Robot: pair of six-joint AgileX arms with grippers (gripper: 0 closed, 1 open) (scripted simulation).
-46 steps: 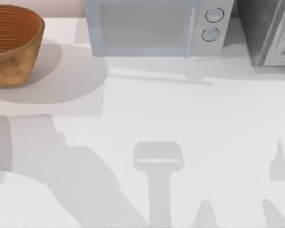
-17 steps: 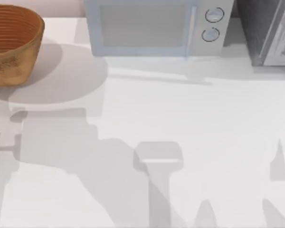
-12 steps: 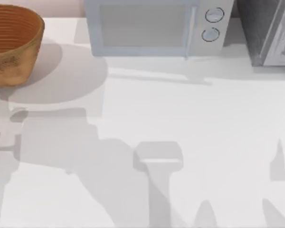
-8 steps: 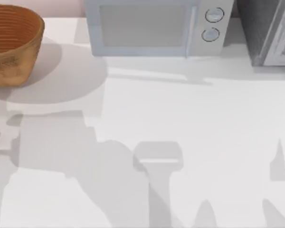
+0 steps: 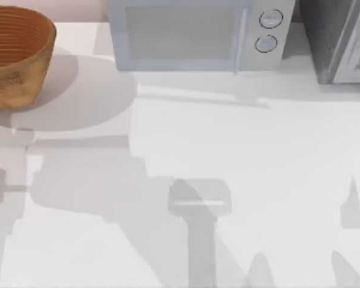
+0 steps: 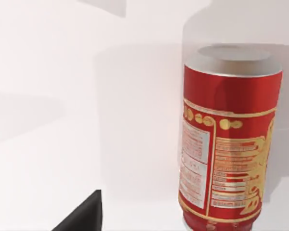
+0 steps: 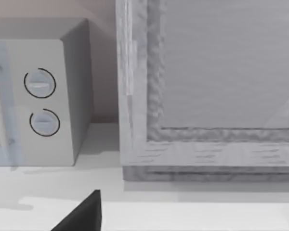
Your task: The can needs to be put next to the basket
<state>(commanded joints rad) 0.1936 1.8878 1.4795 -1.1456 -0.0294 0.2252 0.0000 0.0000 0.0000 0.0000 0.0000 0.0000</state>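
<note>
White worktop point(image 5: 240, 150) carries an upright can point(image 6: 229, 139), seen only in the left wrist view; finger states cannot be told.

Bright, even light floods my white table point(image 5: 240, 150). Soft grey shadows of my arms spread across its near half, and the basket point(image 5: 15, 57) throws a round shadow toward the right, so the light perhaps comes from the left. The can point(image 6: 229, 139) looks crisp, without glare.
</note>
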